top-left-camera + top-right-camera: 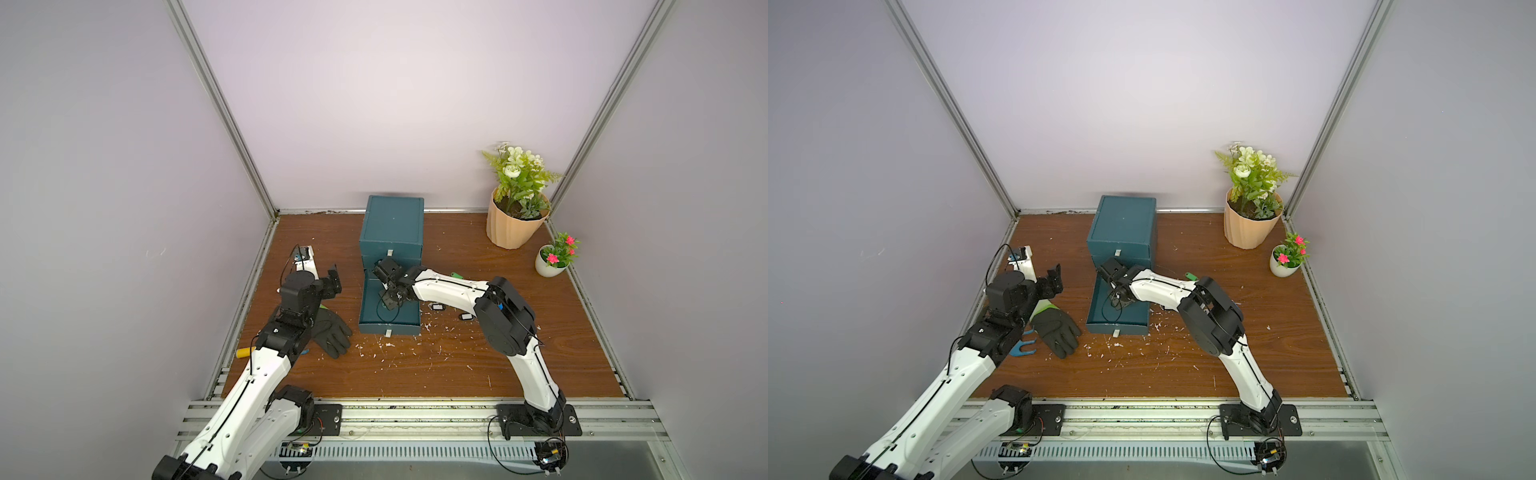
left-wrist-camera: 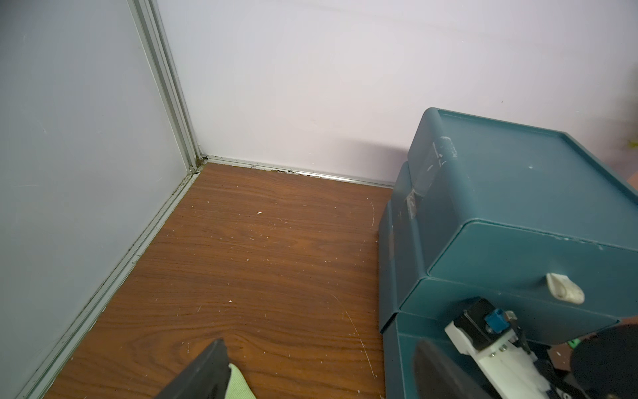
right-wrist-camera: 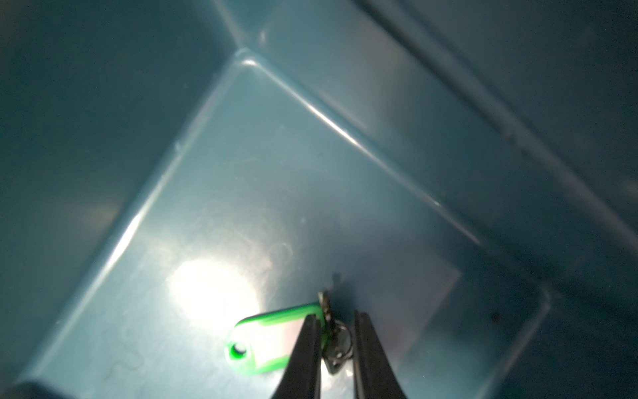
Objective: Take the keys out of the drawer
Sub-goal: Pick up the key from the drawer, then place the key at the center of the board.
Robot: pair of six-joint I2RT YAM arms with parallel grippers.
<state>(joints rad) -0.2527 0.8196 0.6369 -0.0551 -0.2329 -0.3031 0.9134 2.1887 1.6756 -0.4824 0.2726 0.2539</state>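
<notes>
The teal drawer unit (image 1: 392,228) stands at the back with its lower drawer (image 1: 374,328) (image 1: 1117,326) pulled out. My right gripper (image 1: 384,276) (image 1: 1113,272) (image 3: 335,316) reaches down into that drawer. Its fingers are closed narrowly on a silver key (image 3: 326,307) and its ring. The key's green tag (image 3: 262,340) lies on the drawer floor. Two black-tagged keys (image 1: 437,307) (image 1: 466,317) lie on the table right of the drawer. A green tag (image 1: 1190,275) shows behind the right arm. My left gripper (image 1: 332,278) (image 2: 321,380) hovers open and empty, left of the drawer unit.
A black glove (image 1: 330,330) with a green cuff lies below the left gripper. Beside it are a blue forked tool (image 1: 1022,348) and a yellow object (image 1: 245,351). Two flower pots (image 1: 515,220) (image 1: 552,262) stand at the back right. White flecks litter the wooden table (image 1: 436,374).
</notes>
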